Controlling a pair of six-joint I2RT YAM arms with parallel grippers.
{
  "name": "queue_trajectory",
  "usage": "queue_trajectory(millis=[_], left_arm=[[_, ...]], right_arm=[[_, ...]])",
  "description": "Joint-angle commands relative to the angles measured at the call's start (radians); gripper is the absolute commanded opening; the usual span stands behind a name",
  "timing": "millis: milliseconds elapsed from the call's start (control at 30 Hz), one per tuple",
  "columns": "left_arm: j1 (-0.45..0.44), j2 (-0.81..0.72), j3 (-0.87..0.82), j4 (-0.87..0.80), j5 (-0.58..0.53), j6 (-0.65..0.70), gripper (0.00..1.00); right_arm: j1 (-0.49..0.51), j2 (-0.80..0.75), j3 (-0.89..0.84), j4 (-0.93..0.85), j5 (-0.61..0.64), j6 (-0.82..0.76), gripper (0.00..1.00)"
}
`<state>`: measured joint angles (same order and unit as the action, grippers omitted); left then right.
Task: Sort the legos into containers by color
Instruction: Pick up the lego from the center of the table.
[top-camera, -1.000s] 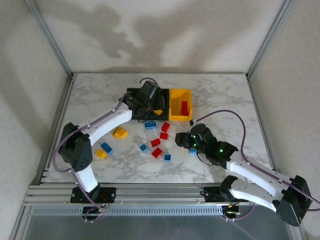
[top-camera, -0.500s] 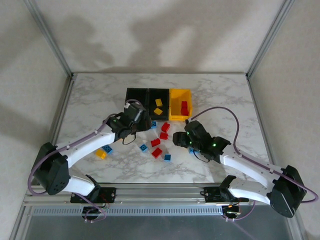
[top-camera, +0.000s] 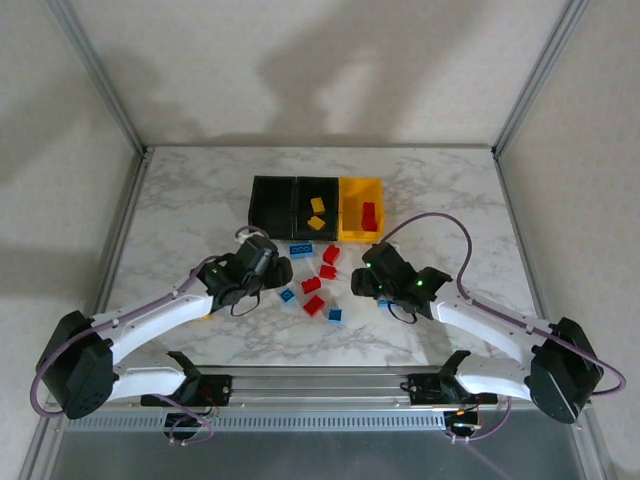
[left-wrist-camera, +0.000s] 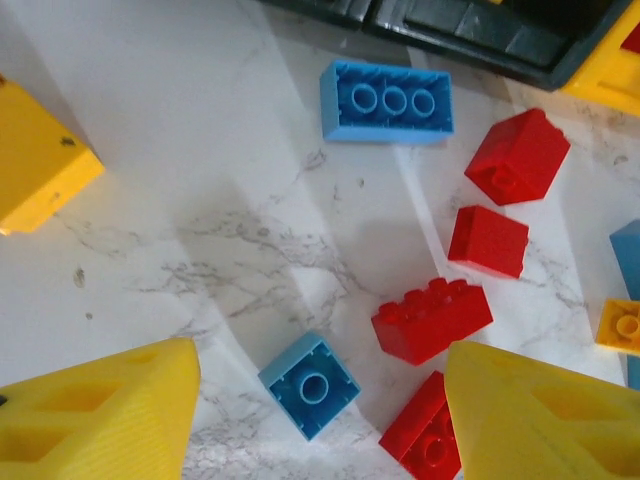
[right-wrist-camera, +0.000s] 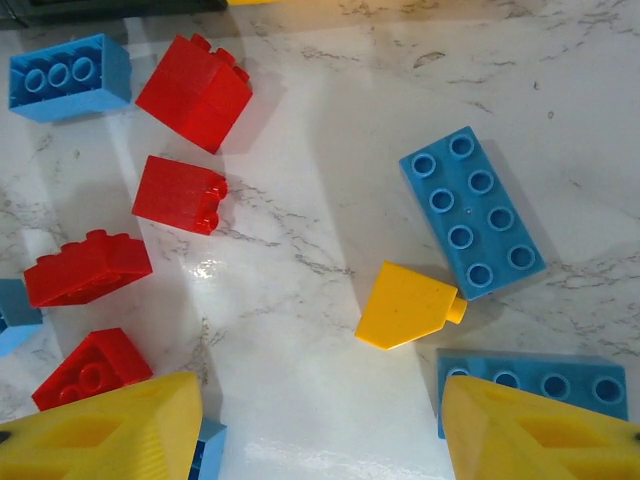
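Holding nothing in the left gripper (left-wrist-camera: 318, 405), with its yellow fingers (left-wrist-camera: 100, 415) spread wide over a small square blue plastic brick (left-wrist-camera: 310, 386) on the white marble table (left-wrist-camera: 200, 200). Holding nothing in the right gripper (right-wrist-camera: 320, 425) either, spread the same way above a yellow sloped plastic brick (right-wrist-camera: 405, 305). Moved a lot in the last second: was up over the row of three joined plastic bins (top-camera: 296, 205) with the left gripper, now pulled back to the loose pile just in front of that row. Came down closer to the same pile with the right gripper too. Looks like a drop-off is finished and a new pick is coming on both sides, maybe blue on the left and yellow on the right. Now for counting. Three bins in the row: two black and one yellow-orange. Two yellow bricks (top-camera: 317, 205) in the middle black bin (top-camera: 318, 182). Some red (top-camera: 368, 215) in the yellow-orange bin (top-camera: 345, 212) at the right end of the row, one or two pieces, too small to tell. Four loose red bricks (right-wrist-camera: 195, 90) in front of the row. Five loose blue bricks in the right wrist view, one being a long eight-stud blue brick (right-wrist-camera: 470, 215) farther out from the row. At least three loose yellow ones: the sloped brick, plus big yellow blocks (left-wrist-camera: 40, 160) in front of the row. No blue spotted in any bin yet, so lots left to sort.
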<state>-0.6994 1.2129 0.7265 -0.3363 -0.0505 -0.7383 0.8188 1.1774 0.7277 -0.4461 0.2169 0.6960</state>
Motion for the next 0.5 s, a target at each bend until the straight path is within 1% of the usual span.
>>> queue_trajectory(millis=[0,100,167,233,333,467], left_arm=[[-0.022,-0.014,-0.033,0.046,0.042,-0.03,0.66],[-0.047,0.013,-0.046,0.052,0.049,-0.044,0.66],[-0.053,0.045,-0.046,0.038,0.042,-0.075,0.7],[-0.063,0.081,-0.046,0.033,0.038,-0.104,0.7],[-0.081,0.114,-0.047,0.023,0.007,-0.144,0.72],[-0.086,0.14,-0.058,0.018,-0.025,-0.196,0.72]], right_arm=[[-0.005,0.022,0.024,0.0,0.005,0.008,0.65],[-0.005,0.03,0.014,0.024,-0.011,0.01,0.64],[-0.005,0.033,0.01,0.032,-0.014,0.011,0.64],[-0.005,0.033,0.004,0.037,-0.017,0.013,0.64],[-0.004,0.028,-0.003,0.038,-0.014,0.016,0.64],[-0.006,0.021,-0.011,0.044,-0.016,0.014,0.64]])
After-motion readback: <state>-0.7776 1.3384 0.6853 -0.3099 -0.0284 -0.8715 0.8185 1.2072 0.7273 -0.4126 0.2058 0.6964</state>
